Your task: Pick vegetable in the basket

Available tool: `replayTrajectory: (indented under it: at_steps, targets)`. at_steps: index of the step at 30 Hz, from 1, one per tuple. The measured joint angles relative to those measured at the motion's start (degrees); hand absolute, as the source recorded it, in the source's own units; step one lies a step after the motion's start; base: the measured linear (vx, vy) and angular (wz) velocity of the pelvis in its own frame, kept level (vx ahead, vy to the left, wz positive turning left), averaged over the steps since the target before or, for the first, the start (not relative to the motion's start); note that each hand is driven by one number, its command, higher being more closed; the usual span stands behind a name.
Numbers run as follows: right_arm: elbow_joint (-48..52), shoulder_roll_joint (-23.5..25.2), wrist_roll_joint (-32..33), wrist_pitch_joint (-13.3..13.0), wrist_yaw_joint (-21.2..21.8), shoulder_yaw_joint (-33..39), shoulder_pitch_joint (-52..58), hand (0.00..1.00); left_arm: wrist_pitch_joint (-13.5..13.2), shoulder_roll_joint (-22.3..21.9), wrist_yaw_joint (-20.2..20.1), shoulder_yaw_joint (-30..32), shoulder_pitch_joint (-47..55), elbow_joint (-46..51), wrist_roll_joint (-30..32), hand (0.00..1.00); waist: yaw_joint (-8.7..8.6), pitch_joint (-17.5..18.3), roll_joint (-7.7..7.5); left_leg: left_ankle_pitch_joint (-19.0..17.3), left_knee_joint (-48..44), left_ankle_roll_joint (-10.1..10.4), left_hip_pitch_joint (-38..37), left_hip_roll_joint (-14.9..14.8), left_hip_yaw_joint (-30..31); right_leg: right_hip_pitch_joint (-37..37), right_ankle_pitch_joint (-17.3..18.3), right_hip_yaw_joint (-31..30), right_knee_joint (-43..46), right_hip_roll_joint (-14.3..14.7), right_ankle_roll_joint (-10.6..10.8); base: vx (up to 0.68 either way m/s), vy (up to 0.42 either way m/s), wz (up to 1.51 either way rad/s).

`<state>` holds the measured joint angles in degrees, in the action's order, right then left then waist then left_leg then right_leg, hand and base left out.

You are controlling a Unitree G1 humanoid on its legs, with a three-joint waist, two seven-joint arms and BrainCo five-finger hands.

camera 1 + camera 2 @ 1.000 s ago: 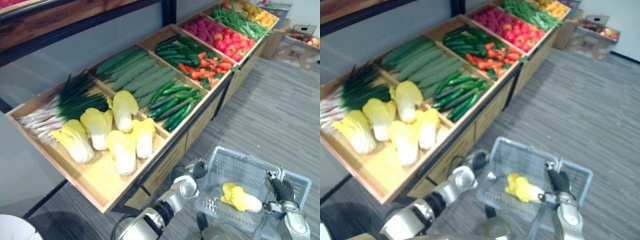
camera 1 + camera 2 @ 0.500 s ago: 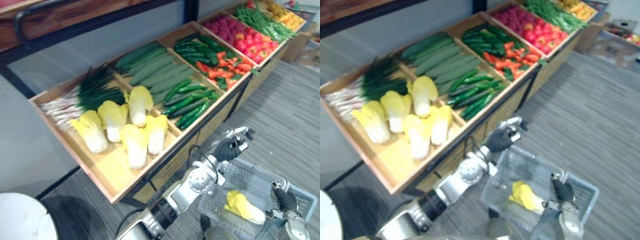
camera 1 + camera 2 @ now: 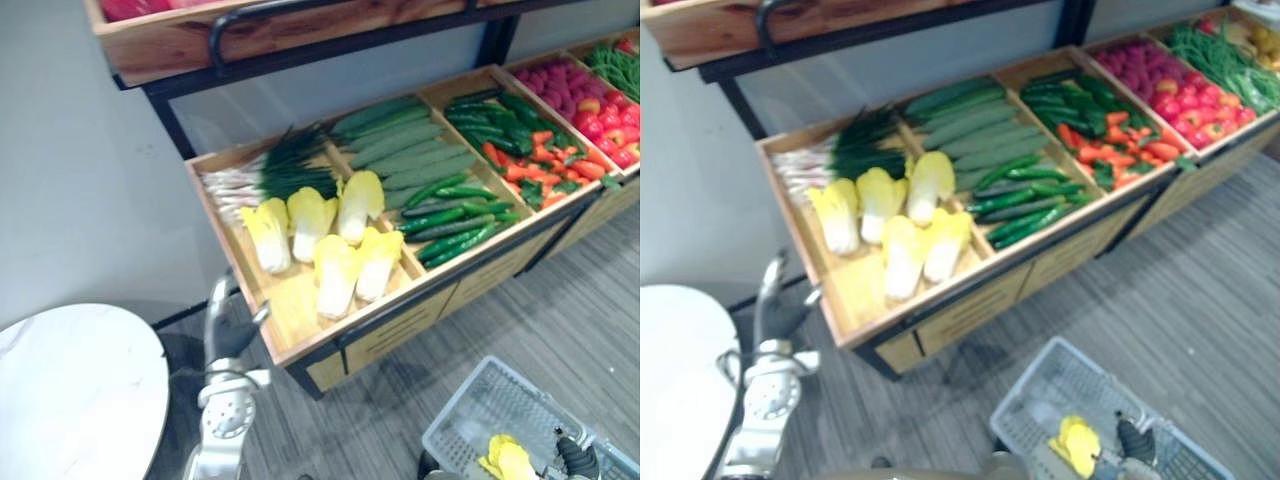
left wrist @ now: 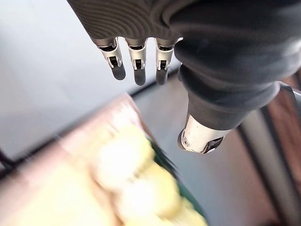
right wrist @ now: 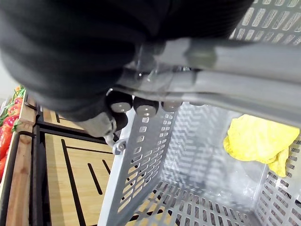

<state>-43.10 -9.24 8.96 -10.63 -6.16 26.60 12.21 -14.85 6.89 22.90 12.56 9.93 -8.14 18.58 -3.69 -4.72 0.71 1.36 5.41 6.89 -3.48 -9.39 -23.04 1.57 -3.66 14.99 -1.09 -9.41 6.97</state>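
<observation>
One yellow cabbage lies in the grey mesh basket, near right on the floor. The picture edge cuts off the basket's near side and part of the cabbage.

The right hand has its fingers curled round the basket's handle. In the head views only its dark top shows at the bottom edge, just right of the cabbage.

The left hand is raised at the near left, just beside the crate's near corner. Its fingers are straight, the thumb stands apart, and it holds nothing. Past them its wrist view shows yellow shapes, too blurred to count.

Five cabbages lie in the crate, three in the far row and two nearer. A bunch of scallions lies at the crate's far left, its stalks too many to count.

To the right are long pale green gourds, then a heap of small dark cucumbers nearer. Their numbers are hard to tell. Further right are carrots, and the crates beyond them are cut off.

A white round table stands at the near left, cut by the edge.
</observation>
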Motion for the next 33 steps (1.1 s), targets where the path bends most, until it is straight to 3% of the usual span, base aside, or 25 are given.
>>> replayTrajectory:
  at_steps: [2, 4, 6, 11, 15, 21, 33]
  targets:
    - [-1.5, 0.4, 0.0, 0.0, -0.6, 0.5, 0.1, 1.00, 1.6, -0.8, 2.2, 5.9, 0.0, -6.4, 0.1, 0.00, 0.78, 1.1, -0.45, 0.3, 0.0, -0.2, 0.6, 0.2, 0.9, 0.0, 0.3, 1.0, -0.1, -0.3, 0.0, -0.02, -0.011, 0.30]
    - [-3.0, 1.5, 0.0, 0.1, -0.9, 2.4, -0.1, 1.00, 5.5, -2.1, 4.7, 16.4, -0.1, -17.2, -2.4, 0.00, 0.96, 1.8, -1.07, 0.5, 0.0, -0.2, 0.3, 0.3, 2.1, -1.2, 0.6, 2.4, -0.2, -0.4, -0.1, -0.01, -0.014, 0.27]
    - [-3.2, 2.2, 0.0, 0.2, -1.0, 2.6, -0.1, 1.00, 8.0, -2.9, 6.1, 22.4, 1.3, -24.9, -4.7, 0.00, 1.08, 2.5, -1.54, 0.5, 0.1, -0.2, 0.1, 0.4, 2.2, -2.0, 0.6, 3.0, -0.6, -0.5, -0.1, -0.02, -0.002, 0.12]
    - [-6.9, 2.5, -0.1, 0.4, -1.2, 4.4, -1.9, 1.00, 10.5, -3.3, 2.9, 25.0, 3.9, -41.2, -4.9, 0.00, 2.35, 2.9, -2.06, 0.4, 0.4, -0.1, 0.3, 0.7, 3.0, -2.3, 0.8, 3.6, -1.3, -0.8, -0.3, -0.03, 0.000, 0.09]
    - [-9.5, 2.2, -0.3, 0.7, -1.5, 4.4, -4.5, 1.00, 12.4, -3.3, -4.6, 20.2, 4.0, -47.5, -1.6, 0.00, 2.27, 2.9, -1.99, 0.4, 0.4, -0.1, 0.3, 0.5, 2.4, -2.1, 1.0, 3.1, -1.7, -0.5, -0.1, -0.01, -0.010, -0.06]
    - [-9.6, 1.1, -2.6, 1.3, -1.4, 3.8, -5.4, 1.00, 10.9, -2.8, -11.6, 10.1, 2.5, -48.9, 2.4, 0.00, 1.95, 3.6, -0.89, 0.0, 0.2, 0.3, -0.5, 0.1, -0.3, -0.8, 0.3, -0.2, -1.7, 0.2, -0.1, 0.04, -0.007, -0.27]
    - [-11.5, 1.2, -3.2, 1.7, -1.0, 3.6, -5.7, 1.00, 8.4, -2.3, -14.5, 2.9, 1.0, -48.8, -2.7, 0.00, 0.77, 2.7, -1.09, -1.2, 0.0, 1.1, -4.5, -0.5, -3.1, -2.2, 0.6, -2.9, -0.8, 1.0, -0.4, 0.03, -0.012, -0.14]
